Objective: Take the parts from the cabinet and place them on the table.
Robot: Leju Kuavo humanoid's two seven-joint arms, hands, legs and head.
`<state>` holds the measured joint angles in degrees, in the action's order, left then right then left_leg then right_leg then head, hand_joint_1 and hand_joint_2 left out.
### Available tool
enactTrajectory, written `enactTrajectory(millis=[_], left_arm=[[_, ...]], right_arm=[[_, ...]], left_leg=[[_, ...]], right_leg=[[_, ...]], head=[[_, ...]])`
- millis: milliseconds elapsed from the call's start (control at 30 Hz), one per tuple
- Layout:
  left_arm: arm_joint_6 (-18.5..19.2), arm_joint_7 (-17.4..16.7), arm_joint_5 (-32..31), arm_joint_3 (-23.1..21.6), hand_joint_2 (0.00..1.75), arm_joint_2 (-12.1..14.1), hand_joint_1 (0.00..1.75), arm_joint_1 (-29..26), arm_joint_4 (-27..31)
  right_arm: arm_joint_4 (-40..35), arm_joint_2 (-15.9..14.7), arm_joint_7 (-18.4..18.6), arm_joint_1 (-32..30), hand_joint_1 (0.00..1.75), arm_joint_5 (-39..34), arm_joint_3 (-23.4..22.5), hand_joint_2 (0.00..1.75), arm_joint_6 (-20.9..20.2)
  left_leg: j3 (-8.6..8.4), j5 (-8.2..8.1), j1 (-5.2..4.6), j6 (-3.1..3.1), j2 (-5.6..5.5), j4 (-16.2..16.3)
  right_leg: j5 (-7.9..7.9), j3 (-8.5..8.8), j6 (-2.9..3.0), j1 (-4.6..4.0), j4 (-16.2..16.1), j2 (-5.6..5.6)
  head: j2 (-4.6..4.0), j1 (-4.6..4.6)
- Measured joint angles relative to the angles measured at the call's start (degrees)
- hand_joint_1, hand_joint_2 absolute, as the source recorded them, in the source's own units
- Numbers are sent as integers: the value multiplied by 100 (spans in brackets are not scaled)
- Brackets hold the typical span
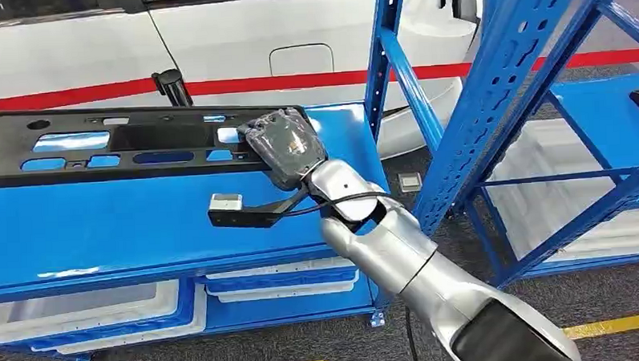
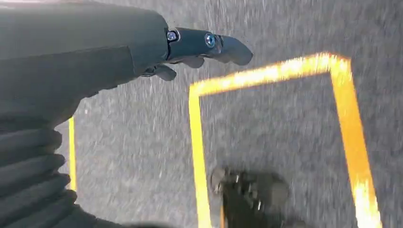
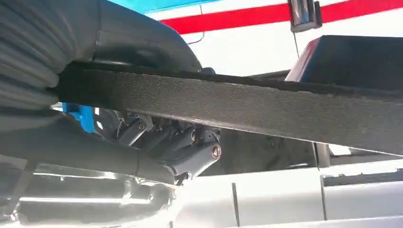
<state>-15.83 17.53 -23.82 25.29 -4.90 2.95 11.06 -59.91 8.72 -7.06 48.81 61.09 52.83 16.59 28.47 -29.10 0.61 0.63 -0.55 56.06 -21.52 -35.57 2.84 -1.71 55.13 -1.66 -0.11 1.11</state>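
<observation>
bench (image 1: pixel 141 227): blue top, w/ white bins on the shelf under it. White car w/ red stripe (image 1: pixel 297 82) just behind; blue rack (image 1: pixel 491 118) to the robot's right.
part (image 1: pixel 98 148): long black plastic panel w/ cutouts, lying along the bench's far side. Looks flat on the top, but can't confirm full contact.
right robot hand (image 1: pixel 287 149): wrapped on the panel's right end. Wrist view: panel edge (image 3: pixel 228 102) runs between thumb side and fingers (image 3: pixel 190 147), which are curled under it. Grasping the part.
left robot hand (image 2: pixel 157 52): hangs over grey floor w/ yellow tape lines (image 2: pixel 199 152). One dark finger sticks out straight, others look tucked; nothing in it. Loose vs clenched: can't tell.
step (est.): set-down on bench, last bit before release.
how to do well: lower until the whole length is supported, not just the far end. Long part held by one end = lever, so it'll swing or tip if let go early. Uncurl fingers slowly, pull hand back toward robot w/o hooking the cutouts.
risk: wrist cam arm (image 1: pixel 245 211) sits low over the bench; watch it on retract.
</observation>
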Motion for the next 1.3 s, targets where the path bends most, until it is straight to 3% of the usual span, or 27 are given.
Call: enactTrajectory(millis=[267,333,367,400,433,500,567,600,633,667,733,767,800,867,900,933,1000,1067,1100,1133,1167,1233,1267,1300], left_arm=[[112,-57,-31,0,175,0,0,-2,0],[79,-57,-87,-2,175,2,0,-1,0],[81,-57,-96,-2,175,2,0,0,0],[88,-55,-120,-7,175,-39,0,0,0],[88,-53,-131,-7,175,-35,0,8,0],[94,-51,-146,-9,175,-44,0,16,0],[105,-51,-149,-9,175,-48,0,9,0],[114,-53,-149,-9,175,-48,0,9,0],[121,-55,-157,-9,175,-48,0,7,0],[123,-55,-157,-9,175,-48,0,8,0],[123,-55,-166,-9,175,-50,0,11,0],[123,-55,-168,-9,175,-40,0,11,0],[123,-55,-173,-9,175,-33,0,25,0],[121,-55,-175,-9,175,-42,0,19,0],[121,-55,-173,-9,175,-42,0,17,0],[121,-57,-173,-9,175,-42,0,14,0],[121,-57,-177,-9,175,-50,0,16,0],[116,-57,-181,-9,175,-44,0,18,0],[103,-61,-181,-9,175,-37,0,16,0],[92,-70,-190,-9,175,-37,0,13,0],[86,-77,-197,-9,175,-37,0,11,0],[83,-77,-210,-9,175,-35,0,17,0],[81,-77,-216,-9,175,-35,0,20,0],[81,-77,-216,-9,175,-35,0,26,0]], right_arm=[[-138,-85,66,-119,175,55,-31,175,-44],[-140,-81,83,-118,175,68,-54,175,-44],[-147,-77,92,-114,175,81,-74,175,-44],[-156,-74,105,-118,175,103,-111,175,-44],[-160,-83,114,-101,175,109,-127,175,-44],[-158,-107,127,-96,175,127,-138,175,-55],[-158,-136,142,-144,175,138,-138,175,-59],[-156,-147,142,-162,175,144,-138,175,-61],[-149,-175,146,-195,175,151,-138,175,-66],[-147,-188,146,-211,175,162,-138,175,-70],[-147,-193,146,-216,175,164,-138,175,-72],[-147,-195,146,-215,175,162,-140,175,-72],[-149,-181,149,-206,175,164,-138,175,-74],[-147,-190,157,-217,175,170,-159,175,-76],[-147,-188,157,-224,175,177,-162,175,-79],[-147,-188,157,-223,175,177,-164,175,-79],[-147,-173,157,-197,175,179,-168,175,-79],[-147,-166,157,-199,175,179,-168,175,-81],[-147,-168,157,-205,175,179,-168,175,-81],[-147,-168,157,-218,175,190,-168,175,-81],[-147,-168,157,-228,175,206,-168,175,-81],[-147,-168,157,-231,175,221,-168,175,-81],[-147,-168,157,-230,175,227,-173,175,-81],[-147,-168,157,-223,175,227,-177,175,-81]], left_leg=[[3,-6,-15,36,0,25],[3,16,-39,85,0,21],[-7,86,-50,142,1,-17],[-98,201,55,171,25,-200],[-117,262,31,180,42,-273],[-85,289,53,195,68,-281],[-78,288,60,191,83,-281],[-76,288,68,185,91,-278],[-75,287,98,162,94,-275],[-76,281,132,120,95,-269],[-73,226,211,12,98,-197],[-44,177,211,-74,108,-134],[30,168,203,-146,97,-108],[15,152,207,-181,84,-52],[17,177,230,-220,94,-79],[16,173,272,-259,94,-76],[189,-255,286,-237,93,361],[554,-750,270,-244,69,1235],[705,-883,270,-242,58,1584],[748,-866,270,-232,58,1714],[661,-715,270,-214,59,1577],[175,-224,270,-160,59,712],[-97,-84,269,-126,55,261],[-205,-171,223,-134,43,67]], right_leg=[[15,0,-24,30,-2,-1],[37,4,-53,50,-13,-1],[77,16,-112,44,-34,-7],[31,-26,-124,-23,-25,-4],[-78,-102,-147,3,105,40],[-480,-460,-149,88,990,56],[-688,-718,-195,162,1610,73],[-725,-787,-231,194,1781,80],[-693,-797,-321,253,1827,98],[-558,-630,-434,313,1548,116],[-194,-84,-648,437,514,193],[-228,124,-707,467,91,231],[-214,206,-627,335,195,136],[-259,151,-534,417,159,121],[-264,132,-521,365,192,115],[-230,128,-447,371,146,115],[-169,126,-287,387,82,112],[-135,71,-225,347,83,117],[-119,39,-208,323,88,119],[-98,6,-192,307,96,120],[-80,-27,-192,297,108,119],[-39,-80,-221,295,140,113],[-18,-80,-251,294,141,110],[13,-100,-298,259,143,107]], head=[[0,4],[0,4],[0,4],[0,11],[0,-9],[0,-61],[0,-57],[0,-55],[0,-61],[0,-59],[0,-59],[0,-63],[0,-101],[0,-39],[0,-37],[0,-33],[0,-29],[0,-20],[0,-22],[0,-20],[0,-22],[0,-17],[0,-4],[0,-15]])
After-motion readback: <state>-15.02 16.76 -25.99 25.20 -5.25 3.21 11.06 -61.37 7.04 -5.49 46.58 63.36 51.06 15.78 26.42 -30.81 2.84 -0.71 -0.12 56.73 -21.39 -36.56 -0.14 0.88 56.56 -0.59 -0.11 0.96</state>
